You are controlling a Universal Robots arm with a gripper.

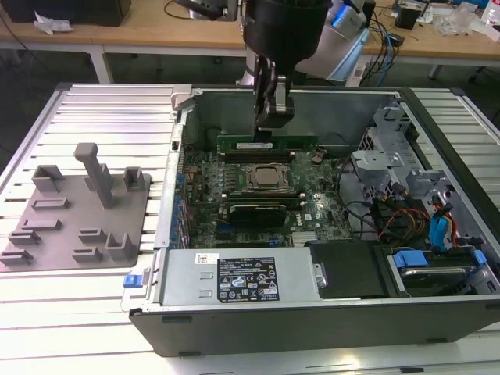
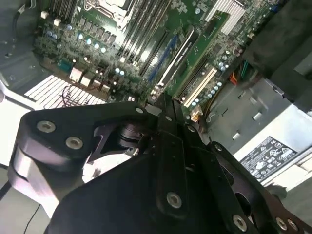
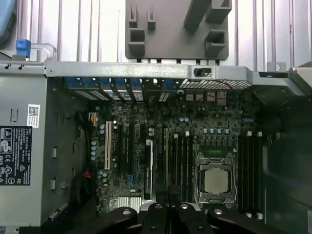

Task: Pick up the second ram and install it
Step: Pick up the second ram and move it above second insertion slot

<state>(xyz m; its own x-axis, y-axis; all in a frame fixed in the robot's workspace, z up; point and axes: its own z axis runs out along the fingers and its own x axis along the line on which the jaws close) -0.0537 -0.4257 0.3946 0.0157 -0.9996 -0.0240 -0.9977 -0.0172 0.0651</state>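
The second ram [image 1: 268, 143] is a long green stick with a white label. It hangs level and on edge inside the open computer case, above the motherboard [image 1: 312, 211]. My gripper [image 1: 265, 134] comes straight down on the middle of its top edge and is shut on it. In both wrist views the black fingertips [image 3: 168, 197] [image 2: 165, 102] meet tightly over the board. In the first wrist view they line up with the black memory slots [image 3: 178, 161] beside the CPU socket [image 3: 214, 180], on its power-supply side.
A dark stick [image 1: 254, 211] stands in a slot on the near side of the CPU socket [image 1: 266, 176]. The power supply [image 1: 234, 281] fills the case's near side. Drive bays and cables [image 1: 422, 219] crowd the exterior view's right. A grey fixture [image 1: 78, 211] lies on the slatted table at its left.
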